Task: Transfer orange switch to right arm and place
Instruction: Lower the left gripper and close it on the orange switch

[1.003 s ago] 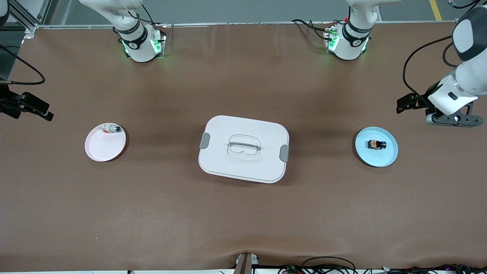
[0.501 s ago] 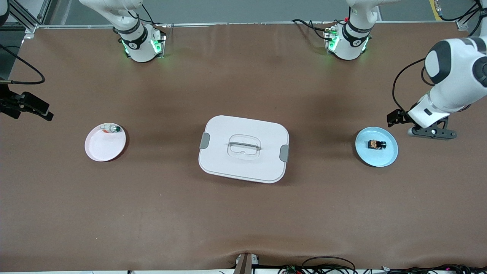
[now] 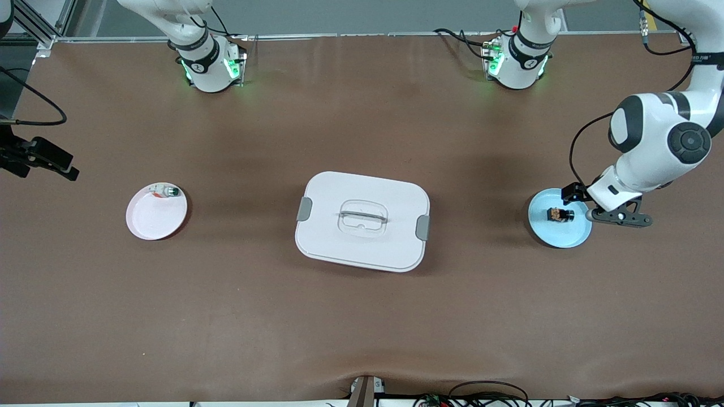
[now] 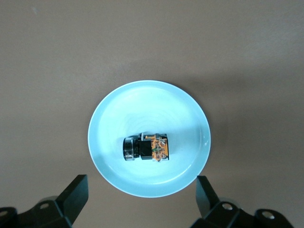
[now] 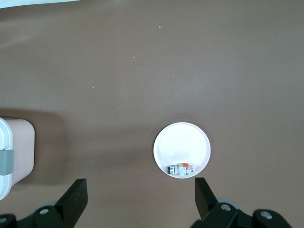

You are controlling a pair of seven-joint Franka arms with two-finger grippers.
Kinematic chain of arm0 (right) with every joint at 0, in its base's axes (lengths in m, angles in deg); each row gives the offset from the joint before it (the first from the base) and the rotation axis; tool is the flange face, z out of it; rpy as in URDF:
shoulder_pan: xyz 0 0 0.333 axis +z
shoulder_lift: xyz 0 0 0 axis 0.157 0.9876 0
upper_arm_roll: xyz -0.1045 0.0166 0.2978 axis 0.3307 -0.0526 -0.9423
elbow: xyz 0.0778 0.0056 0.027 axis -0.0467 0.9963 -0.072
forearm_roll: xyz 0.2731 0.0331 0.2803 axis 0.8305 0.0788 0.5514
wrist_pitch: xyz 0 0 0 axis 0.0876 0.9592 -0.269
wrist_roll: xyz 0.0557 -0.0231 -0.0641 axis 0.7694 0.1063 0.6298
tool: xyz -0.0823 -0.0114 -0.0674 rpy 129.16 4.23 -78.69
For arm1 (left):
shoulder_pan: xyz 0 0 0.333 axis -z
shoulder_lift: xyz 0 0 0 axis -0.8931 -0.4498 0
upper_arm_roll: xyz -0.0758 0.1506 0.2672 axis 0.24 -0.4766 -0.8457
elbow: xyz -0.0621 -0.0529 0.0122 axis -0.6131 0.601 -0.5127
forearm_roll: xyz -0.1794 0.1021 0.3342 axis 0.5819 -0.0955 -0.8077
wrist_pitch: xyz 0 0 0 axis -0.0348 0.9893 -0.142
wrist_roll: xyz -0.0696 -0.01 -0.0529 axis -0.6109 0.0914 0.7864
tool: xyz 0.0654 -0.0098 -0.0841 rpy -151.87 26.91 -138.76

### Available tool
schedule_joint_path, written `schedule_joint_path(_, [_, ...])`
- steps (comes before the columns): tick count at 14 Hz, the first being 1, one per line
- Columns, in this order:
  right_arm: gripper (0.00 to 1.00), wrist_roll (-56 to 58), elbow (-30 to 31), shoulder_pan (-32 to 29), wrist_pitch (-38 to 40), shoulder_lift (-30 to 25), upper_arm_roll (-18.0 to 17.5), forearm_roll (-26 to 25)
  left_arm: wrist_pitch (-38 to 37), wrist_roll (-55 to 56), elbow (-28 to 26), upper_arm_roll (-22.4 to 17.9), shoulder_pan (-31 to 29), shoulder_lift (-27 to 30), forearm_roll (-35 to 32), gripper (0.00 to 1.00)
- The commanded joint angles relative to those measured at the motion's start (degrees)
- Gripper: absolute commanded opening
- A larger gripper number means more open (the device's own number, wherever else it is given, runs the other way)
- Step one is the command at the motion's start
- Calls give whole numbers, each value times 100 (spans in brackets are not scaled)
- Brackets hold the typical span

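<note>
Orange switch [image 4: 146, 147] lay on its side in the light blue plate [image 4: 190, 114] toward the left arm's end of the table; left gripper [image 4: 142, 199] hung over the plate's edge, fingers spread wide and empty, while the right gripper [image 5: 137, 202] waited, also spread, high above the table near the white plate [image 5: 183, 142]. Switch looked small, rigid and light, probably hard plastic. Best bet was pinching the flat black body sides, not the round collar end, which could roll or slip.
</note>
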Motion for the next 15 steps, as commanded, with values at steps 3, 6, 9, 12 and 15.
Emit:
schedule_joint_path(3, [100, 20, -99, 15, 257, 93, -74, -5, 310, 47, 51, 29, -295, -531, -59, 100])
schedule_joint_path(6, [100, 38, -142, 68, 249, 199, -74, -32, 460, 56, 34, 29, -313, -786, -32, 100])
schedule_joint_path(9, [100, 64, -204, 68, 240, 190, -74, -32, 556, 327, 42, 29, -278, -936, -32, 100])
schedule_joint_path(12, [100, 73, -204, 68, 240, 181, -74, -32, 811, 408, 25, 30, -252, -1085, -32, 100])
schedule_joint_path(15, [100, 64, -204, 42, 240, 181, -65, -14, 899, 416, 25, 38, -243, -1182, -32, 100])
